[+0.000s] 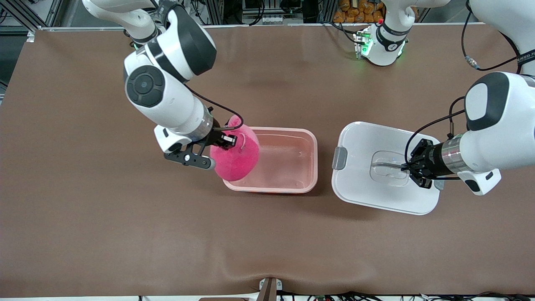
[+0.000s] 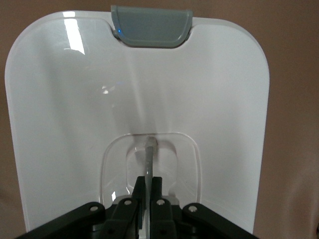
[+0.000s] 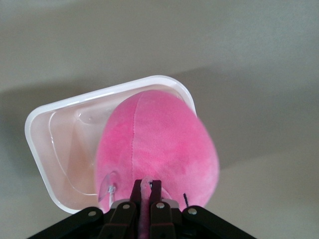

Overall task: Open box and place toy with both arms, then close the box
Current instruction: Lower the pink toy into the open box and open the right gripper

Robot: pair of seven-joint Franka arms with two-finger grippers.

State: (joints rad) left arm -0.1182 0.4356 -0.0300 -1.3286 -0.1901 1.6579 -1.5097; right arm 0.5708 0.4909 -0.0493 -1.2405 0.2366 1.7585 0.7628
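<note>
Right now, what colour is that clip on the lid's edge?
Grey; the clip on the white lid shows best in the left wrist view.

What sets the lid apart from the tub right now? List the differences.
The lid is opaque white with a grey clip; the tub is translucent pink. The lid is held up above the table toward the left arm's end, the left gripper shut on its recessed handle; the tub stands open beside it, with the right gripper holding the pink toy over its end. Both share a rounded-rectangular outline.
</note>
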